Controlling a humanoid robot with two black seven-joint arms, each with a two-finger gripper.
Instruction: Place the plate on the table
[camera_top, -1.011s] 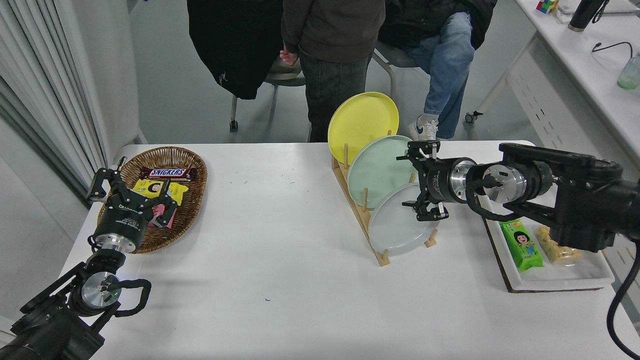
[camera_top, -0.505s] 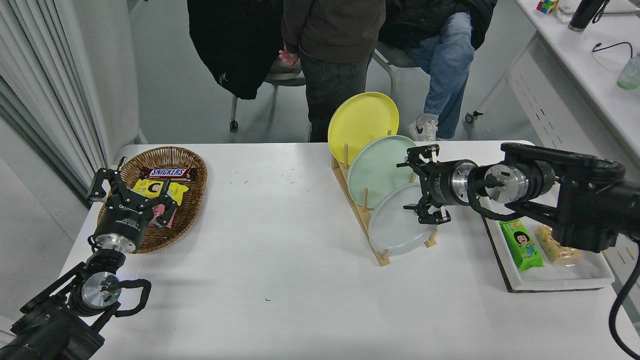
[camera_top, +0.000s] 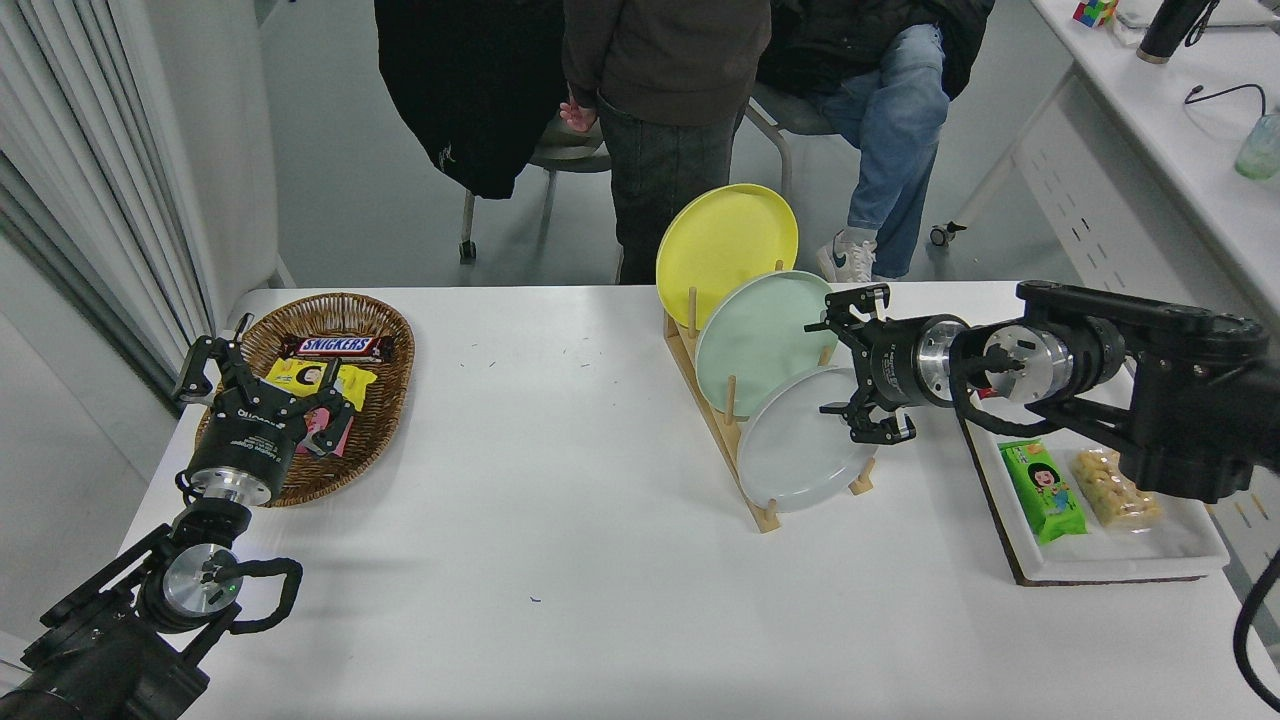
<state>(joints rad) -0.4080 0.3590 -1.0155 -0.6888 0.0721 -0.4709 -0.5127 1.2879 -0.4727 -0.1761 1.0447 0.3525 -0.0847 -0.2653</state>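
Stood on edge in the nearest slot of the wooden rack (camera_top: 716, 425), the pale grey plate (camera_top: 795, 455), in front of the mint-green plate (camera_top: 752, 335) and yellow plate (camera_top: 722, 238). Hovered at its right rim with fingers spread, gripping nothing, the right gripper (camera_top: 848, 368). Parked by the wicker basket (camera_top: 385, 400) at the table (camera_top: 560, 500)'s left, fingers apart, the left gripper (camera_top: 262, 378).

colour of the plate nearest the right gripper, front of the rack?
Pale grey plate, seen best in the head view.
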